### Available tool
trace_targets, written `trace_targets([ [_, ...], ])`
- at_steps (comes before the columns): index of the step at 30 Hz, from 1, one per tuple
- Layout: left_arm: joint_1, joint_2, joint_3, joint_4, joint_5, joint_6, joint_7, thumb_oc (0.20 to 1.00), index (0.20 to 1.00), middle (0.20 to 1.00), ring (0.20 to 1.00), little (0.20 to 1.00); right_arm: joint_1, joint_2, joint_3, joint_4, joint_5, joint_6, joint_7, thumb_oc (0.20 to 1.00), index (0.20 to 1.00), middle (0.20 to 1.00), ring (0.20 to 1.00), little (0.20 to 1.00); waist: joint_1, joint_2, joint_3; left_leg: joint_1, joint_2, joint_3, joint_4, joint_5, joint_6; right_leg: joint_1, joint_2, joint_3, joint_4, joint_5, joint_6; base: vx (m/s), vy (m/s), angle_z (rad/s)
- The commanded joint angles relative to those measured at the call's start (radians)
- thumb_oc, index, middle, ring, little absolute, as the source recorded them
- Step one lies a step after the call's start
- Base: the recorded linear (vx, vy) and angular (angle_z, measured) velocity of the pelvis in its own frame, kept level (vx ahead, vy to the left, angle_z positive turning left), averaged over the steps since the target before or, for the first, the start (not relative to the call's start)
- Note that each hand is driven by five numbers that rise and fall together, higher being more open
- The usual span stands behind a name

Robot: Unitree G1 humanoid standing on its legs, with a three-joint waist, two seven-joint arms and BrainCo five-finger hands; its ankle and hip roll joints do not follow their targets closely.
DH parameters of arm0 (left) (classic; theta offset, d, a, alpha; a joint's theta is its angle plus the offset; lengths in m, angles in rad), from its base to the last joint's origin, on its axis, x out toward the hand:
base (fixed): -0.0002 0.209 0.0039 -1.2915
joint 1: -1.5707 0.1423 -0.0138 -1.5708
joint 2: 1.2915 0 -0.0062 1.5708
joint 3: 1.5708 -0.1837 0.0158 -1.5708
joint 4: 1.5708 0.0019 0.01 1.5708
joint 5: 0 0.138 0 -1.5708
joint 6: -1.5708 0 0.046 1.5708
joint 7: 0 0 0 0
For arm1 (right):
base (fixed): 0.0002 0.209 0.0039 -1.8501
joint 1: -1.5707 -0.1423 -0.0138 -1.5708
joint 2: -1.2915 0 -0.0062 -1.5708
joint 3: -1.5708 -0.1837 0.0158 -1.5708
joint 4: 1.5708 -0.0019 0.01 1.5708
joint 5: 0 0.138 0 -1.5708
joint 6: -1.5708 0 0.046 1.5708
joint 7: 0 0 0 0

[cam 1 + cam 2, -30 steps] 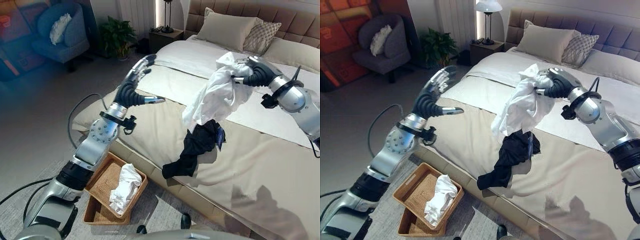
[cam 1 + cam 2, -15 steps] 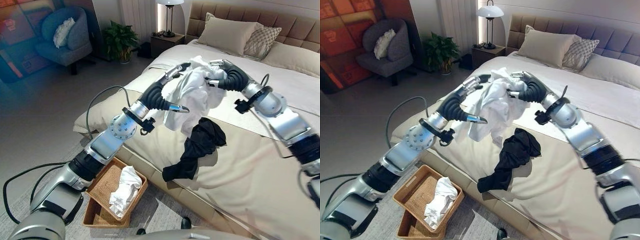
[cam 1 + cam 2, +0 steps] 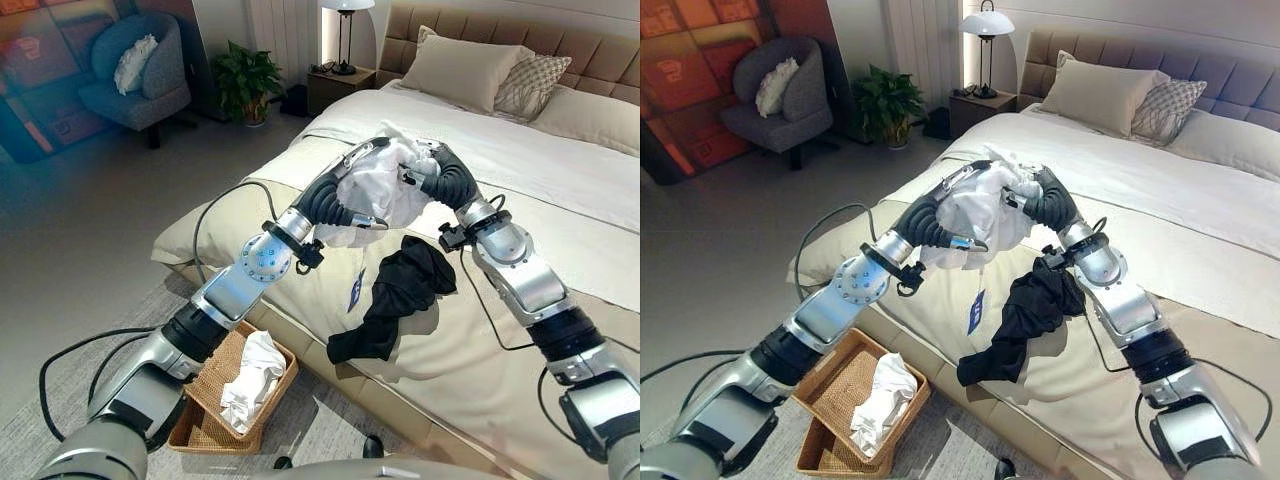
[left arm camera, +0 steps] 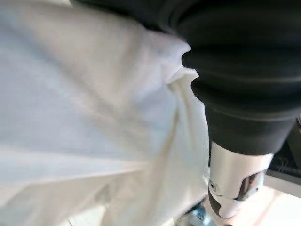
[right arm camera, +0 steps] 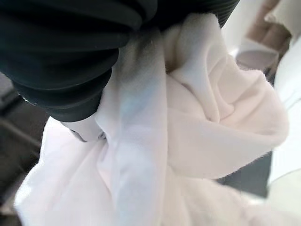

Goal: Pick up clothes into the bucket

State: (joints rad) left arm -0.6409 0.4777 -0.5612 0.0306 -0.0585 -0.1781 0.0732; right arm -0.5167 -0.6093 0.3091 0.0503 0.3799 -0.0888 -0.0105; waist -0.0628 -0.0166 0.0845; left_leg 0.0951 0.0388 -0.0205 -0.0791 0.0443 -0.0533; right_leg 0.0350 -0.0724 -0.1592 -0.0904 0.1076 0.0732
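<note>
A bunched white garment [image 3: 385,185] hangs in the air over the bed's near side, between my two hands. My right hand [image 3: 440,172] is shut on its top, with cloth wrapped round the fingers [image 5: 141,117] in the right wrist view. My left hand [image 3: 345,195] lies against the garment's other side, fingers straight along the top and thumb [image 4: 235,188] under it. A black garment [image 3: 400,290] lies crumpled on the bed [image 3: 480,350] below. On the floor by the bed stands a wicker basket [image 3: 845,385] holding a white cloth [image 3: 250,380].
A small blue and white tag [image 3: 976,312] hangs from the white garment. Pillows [image 3: 470,70] lie at the headboard. A nightstand with a lamp [image 3: 340,80], a plant [image 3: 245,80] and an armchair [image 3: 140,70] stand beyond the bed.
My right hand has carried the white garment leftward, off the black one, which stays on the bed. My left hand has reached rightward against the white cloth. The camera has shifted.
</note>
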Motion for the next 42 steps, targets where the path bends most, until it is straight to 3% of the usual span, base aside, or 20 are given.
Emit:
trace_targets([
  [1, -0.055, -0.012, 0.03, 0.082, 0.112, 0.008, 0.047, 1.0, 1.0, 1.0, 1.0, 1.0, -0.058, 0.042, -0.078, -0.137, 0.118, -0.085, 0.003, 0.2, 0.2, 0.2, 0.2, 0.2, 0.016, -0.044, -0.031, -0.032, -0.031, -0.018, 0.083, -0.07, 0.019, 0.048, -0.051, -0.014, 0.077, -0.092, 0.058, 0.0, 0.0, 0.0],
  [6, -0.032, -0.003, 0.065, 0.097, 0.27, 0.02, 0.086, 1.0, 1.0, 1.0, 1.0, 1.0, -0.002, 0.05, -0.065, -0.226, 0.28, -0.065, 0.069, 0.2, 0.2, 0.2, 0.2, 0.2, 0.013, -0.049, -0.035, -0.032, -0.033, -0.014, 0.088, -0.076, 0.022, 0.044, -0.052, -0.001, 0.083, -0.094, 0.058, 0.0, 0.0, 0.0],
  [15, -0.013, 0.019, 0.082, 0.107, 0.364, 0.024, 0.086, 1.0, 1.0, 1.0, 1.0, 1.0, -0.005, 0.038, -0.069, -0.283, 0.319, -0.059, 0.09, 0.2, 0.2, 0.2, 0.2, 0.2, 0.01, -0.047, -0.034, -0.035, -0.04, -0.008, 0.096, -0.086, 0.032, 0.031, -0.056, 0.016, 0.092, -0.093, 0.061, 0.01, 0.014, -0.05],
  [17, -0.002, 0.026, 0.089, 0.105, 0.374, 0.023, 0.084, 0.805, 0.805, 0.805, 0.805, 0.805, -0.008, 0.04, -0.068, -0.285, 0.326, -0.059, 0.091, 0.2, 0.2, 0.2, 0.2, 0.2, 0.008, -0.047, -0.035, -0.035, -0.041, -0.004, 0.097, -0.089, 0.033, 0.029, -0.056, 0.022, 0.094, -0.093, 0.062, 0.01, 0.012, -0.03],
  [18, 0.006, 0.039, 0.094, 0.102, 0.384, 0.02, 0.082, 0.398, 0.398, 0.398, 0.398, 0.398, -0.011, 0.035, -0.069, -0.292, 0.328, -0.06, 0.095, 0.2, 0.2, 0.2, 0.2, 0.2, 0.008, -0.048, -0.036, -0.033, -0.04, -0.002, 0.096, -0.09, 0.035, 0.027, -0.056, 0.027, 0.095, -0.093, 0.061, 0.0, 0.0, 0.0],
  [19, 0.006, 0.039, 0.094, 0.102, 0.384, 0.02, 0.082, 0.253, 0.253, 0.253, 0.253, 0.253, -0.011, 0.035, -0.069, -0.292, 0.328, -0.06, 0.095, 0.2, 0.2, 0.2, 0.2, 0.2, 0.008, -0.048, -0.036, -0.033, -0.04, -0.002, 0.096, -0.09, 0.035, 0.027, -0.056, 0.028, 0.095, -0.093, 0.061, 0.0, 0.0, 0.0],
  [20, 0.013, 0.055, 0.099, 0.096, 0.396, 0.017, 0.077, 0.2, 0.2, 0.2, 0.2, 0.2, -0.013, 0.029, -0.068, -0.297, 0.332, -0.057, 0.102, 0.2, 0.2, 0.2, 0.2, 0.2, 0.007, -0.048, -0.036, -0.033, -0.04, -0.001, 0.097, -0.092, 0.035, 0.026, -0.055, 0.032, 0.095, -0.092, 0.061, 0.0, 0.0, 0.0],
  [27, 0.032, 0.072, 0.117, 0.084, 0.391, 0.009, 0.075, 0.2, 0.2, 0.2, 0.2, 0.2, -0.017, 0.017, -0.057, -0.312, 0.353, -0.051, 0.119, 0.2, 0.2, 0.2, 0.2, 0.2, 0.006, -0.048, -0.036, -0.03, -0.039, 0.0, 0.096, -0.093, 0.035, 0.025, -0.055, 0.036, 0.095, -0.094, 0.061, 0.01, 0.002, -0.05],
  [34, 0.056, 0.051, 0.137, 0.036, 0.272, -0.017, 0.067, 0.2, 0.2, 0.2, 0.2, 0.2, -0.017, 0.013, -0.051, -0.317, 0.358, -0.055, 0.122, 0.2, 0.2, 0.2, 0.2, 0.2, 0.008, -0.049, -0.037, -0.028, -0.041, -0.007, 0.096, -0.094, 0.035, 0.032, -0.059, 0.029, 0.094, -0.098, 0.059, 0.01, -0.001, -0.01],
  [35, 0.073, 0.037, 0.15, 0.017, 0.216, -0.023, 0.063, 0.2, 0.2, 0.2, 0.2, 0.2, -0.015, 0.012, -0.05, -0.313, 0.354, -0.055, 0.12, 0.539, 0.539, 0.539, 0.539, 0.539, 0.008, -0.049, -0.037, -0.027, -0.041, -0.009, 0.095, -0.094, 0.034, 0.035, -0.059, 0.024, 0.093, -0.098, 0.058, 0.0, 0.0, 0.0],
  [37, 0.082, 0.029, 0.154, 0.014, 0.187, -0.024, 0.06, 0.2, 0.2, 0.2, 0.2, 0.2, -0.012, 0.011, -0.051, -0.312, 0.35, -0.054, 0.118, 1.0, 1.0, 1.0, 1.0, 1.0, 0.008, -0.049, -0.038, -0.027, -0.041, -0.009, 0.094, -0.094, 0.034, 0.036, -0.06, 0.022, 0.091, -0.098, 0.058, 0.0, 0.0, 0.0],
  [42, 0.147, -0.016, 0.207, -0.015, -0.03, -0.037, 0.066, 0.2, 0.2, 0.2, 0.2, 0.2, 0.014, 0.002, -0.063, -0.296, 0.311, -0.057, 0.105, 1.0, 1.0, 1.0, 1.0, 1.0, 0.013, -0.052, -0.039, -0.025, -0.039, -0.01, 0.09, -0.092, 0.032, 0.042, -0.059, 0.017, 0.085, -0.098, 0.058, 0.0, 0.0, 0.0],
])
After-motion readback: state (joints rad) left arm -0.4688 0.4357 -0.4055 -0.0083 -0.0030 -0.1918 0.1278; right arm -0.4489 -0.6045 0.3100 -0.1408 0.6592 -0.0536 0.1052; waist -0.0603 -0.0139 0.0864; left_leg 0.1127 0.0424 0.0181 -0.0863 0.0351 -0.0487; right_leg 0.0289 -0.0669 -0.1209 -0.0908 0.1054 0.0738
